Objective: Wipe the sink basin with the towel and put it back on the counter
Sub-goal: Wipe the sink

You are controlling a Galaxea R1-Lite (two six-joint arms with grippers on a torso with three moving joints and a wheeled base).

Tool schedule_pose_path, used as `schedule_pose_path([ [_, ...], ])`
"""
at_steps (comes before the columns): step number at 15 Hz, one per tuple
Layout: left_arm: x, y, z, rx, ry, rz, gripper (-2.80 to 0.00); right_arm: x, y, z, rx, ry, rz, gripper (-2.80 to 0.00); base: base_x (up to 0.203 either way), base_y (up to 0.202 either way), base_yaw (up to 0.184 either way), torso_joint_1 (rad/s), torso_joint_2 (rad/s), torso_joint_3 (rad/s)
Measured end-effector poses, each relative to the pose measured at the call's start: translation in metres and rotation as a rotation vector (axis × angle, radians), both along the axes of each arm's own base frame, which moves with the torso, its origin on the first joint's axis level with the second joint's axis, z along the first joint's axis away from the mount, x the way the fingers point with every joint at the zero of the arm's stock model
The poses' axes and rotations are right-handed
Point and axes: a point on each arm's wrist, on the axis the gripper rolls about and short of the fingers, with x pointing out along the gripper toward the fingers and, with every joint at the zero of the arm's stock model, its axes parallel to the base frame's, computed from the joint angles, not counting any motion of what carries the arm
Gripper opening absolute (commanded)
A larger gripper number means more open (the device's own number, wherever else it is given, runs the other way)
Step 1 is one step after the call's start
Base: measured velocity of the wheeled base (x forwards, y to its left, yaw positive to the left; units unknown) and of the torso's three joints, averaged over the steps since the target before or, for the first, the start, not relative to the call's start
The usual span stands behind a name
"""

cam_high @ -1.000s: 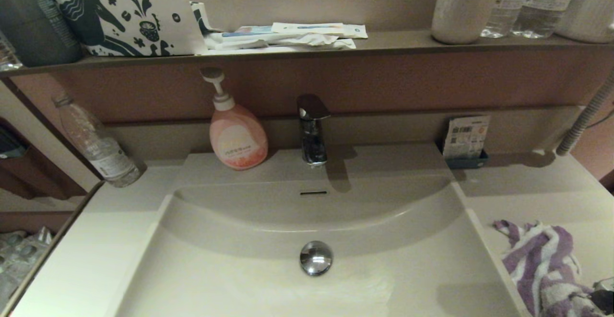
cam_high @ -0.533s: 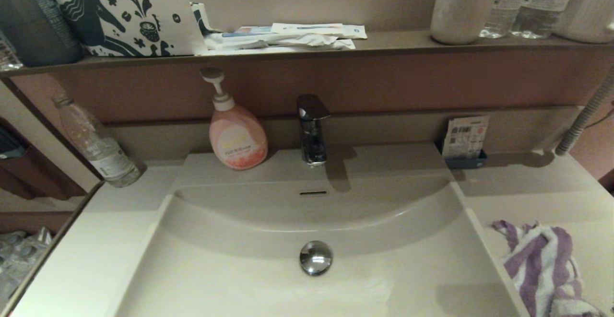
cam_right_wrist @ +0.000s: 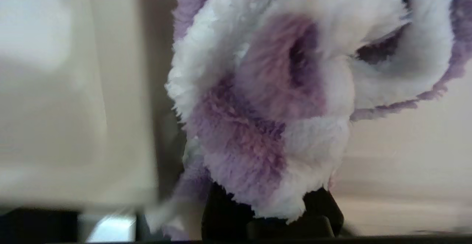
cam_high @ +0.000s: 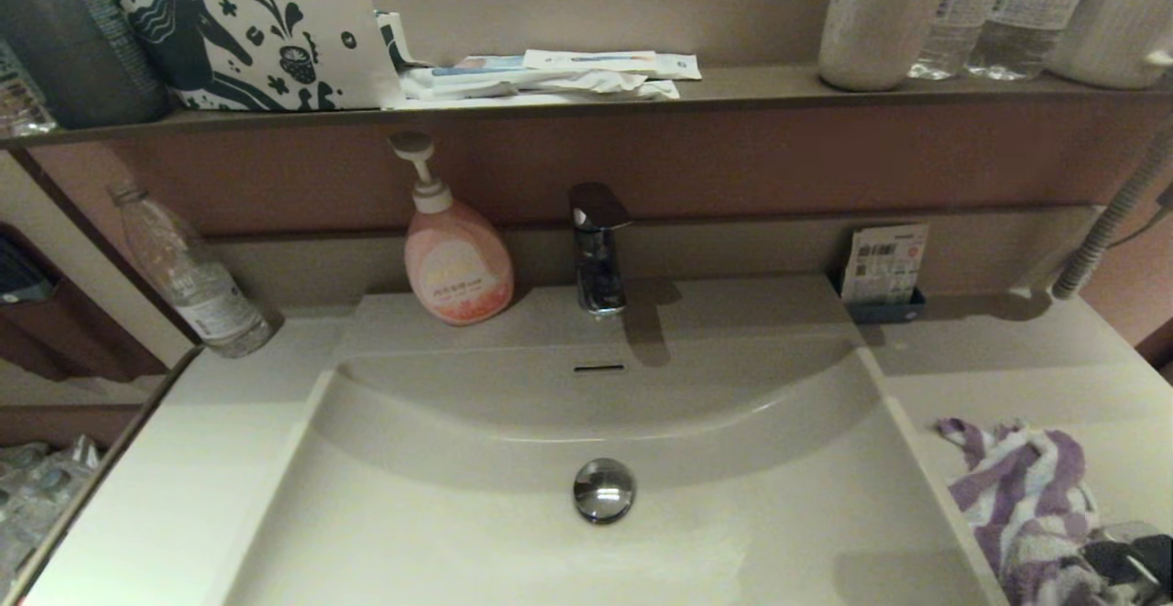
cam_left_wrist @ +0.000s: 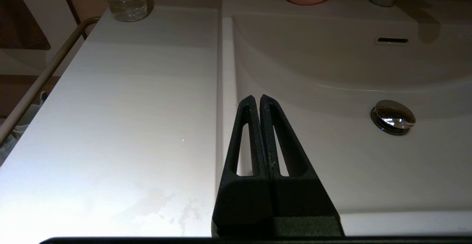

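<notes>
The purple-and-white striped towel [cam_high: 1017, 496] lies bunched on the counter [cam_high: 1008, 377] to the right of the sink basin [cam_high: 458, 514]. My right gripper [cam_high: 1123, 560] is at the towel's near end, at the view's bottom right corner. In the right wrist view the fluffy towel [cam_right_wrist: 265, 89] fills the space in front of the jaws and covers the fingers, which grip it. The basin holds a chrome drain stopper [cam_high: 603, 490]. My left gripper [cam_left_wrist: 256, 98] is shut and empty, hovering over the basin's left rim [cam_left_wrist: 225, 89]; the head view does not show it.
A pink soap pump bottle [cam_high: 455, 262] and the chrome faucet [cam_high: 597, 248] stand behind the basin. A clear plastic bottle [cam_high: 188, 280] stands at the back left. A small blue tray with a packet [cam_high: 884, 271] is at the back right. The dark shelf [cam_high: 733, 83] above carries bottles and packets.
The right gripper dropped out of the head view half a second ago and is back at the bottom right corner. The towel's near end has shifted slightly with it.
</notes>
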Motion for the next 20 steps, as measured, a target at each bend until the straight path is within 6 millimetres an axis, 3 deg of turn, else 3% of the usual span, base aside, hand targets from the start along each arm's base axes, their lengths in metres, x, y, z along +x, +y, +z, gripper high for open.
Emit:
schedule_pose_path([
  [4,0.000,0.000,0.000,0.000,0.000,0.000,-2.80,0.017,0.003,0.008,-0.008,-0.010,-0.029,-2.80,0.000,0.000,0.000,0.000,0.00,0.000],
  [11,0.000,0.000,0.000,0.000,0.000,0.000,-2.80,0.065,-0.008,0.029,0.061,-0.077,-0.154,-2.80,0.000,0.000,0.000,0.000,0.00,0.000],
  [14,0.000,0.000,0.000,0.001,0.000,0.000,-2.80,0.092,-0.006,0.032,0.067,-0.134,-0.172,-2.80,0.000,0.000,0.000,0.000,0.00,0.000],
  [20,0.000,0.000,0.000,0.001,0.000,0.000,-2.80,0.165,-0.008,0.027,0.028,-0.247,-0.252,-2.80,0.000,0.000,0.000,0.000,0.00,0.000],
])
